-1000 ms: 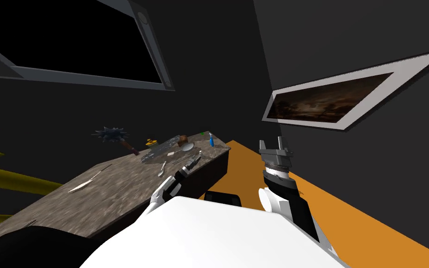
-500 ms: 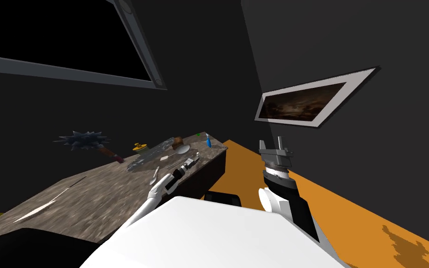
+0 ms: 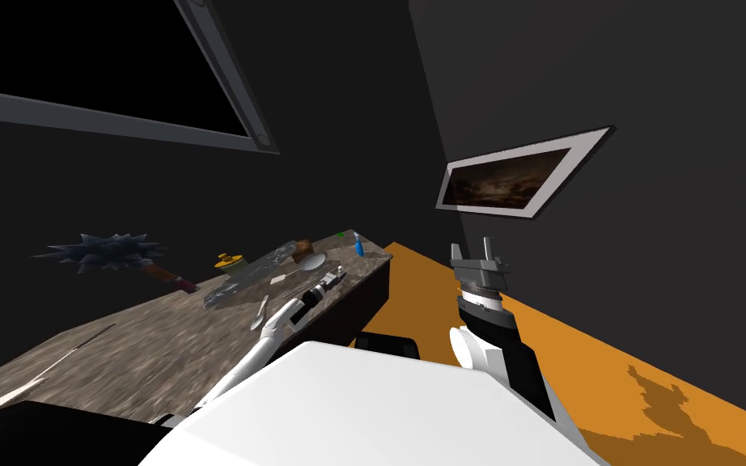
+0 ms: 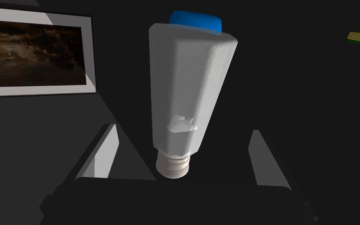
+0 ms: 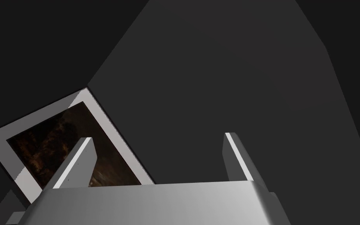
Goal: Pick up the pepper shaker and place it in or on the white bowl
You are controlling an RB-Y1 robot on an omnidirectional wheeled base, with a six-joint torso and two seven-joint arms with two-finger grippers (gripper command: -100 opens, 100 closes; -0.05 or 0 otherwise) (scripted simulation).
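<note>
In the head view, the left arm (image 3: 282,319) reaches out over the mottled bench (image 3: 161,348). Its jaws are near the far end, just short of the white bowl (image 3: 312,261) and a blue bottle (image 3: 357,244). A spoon (image 3: 261,310) lies beside the forearm. The right arm (image 3: 485,315) is raised over the orange floor (image 3: 606,356), off the bench.

In the left wrist view, the left jaws stand apart. The pepper shaker (image 4: 174,164) sits between them, close to the dark body and touching neither finger, with the bottle behind it. It is small, pale and ribbed, with a clear part. It looks light, rigid and smooth, and likely to tip. A gentle squeeze across the ribbed band seems the safest hold.

In the right wrist view, the right jaws are apart and hold nothing.
</note>
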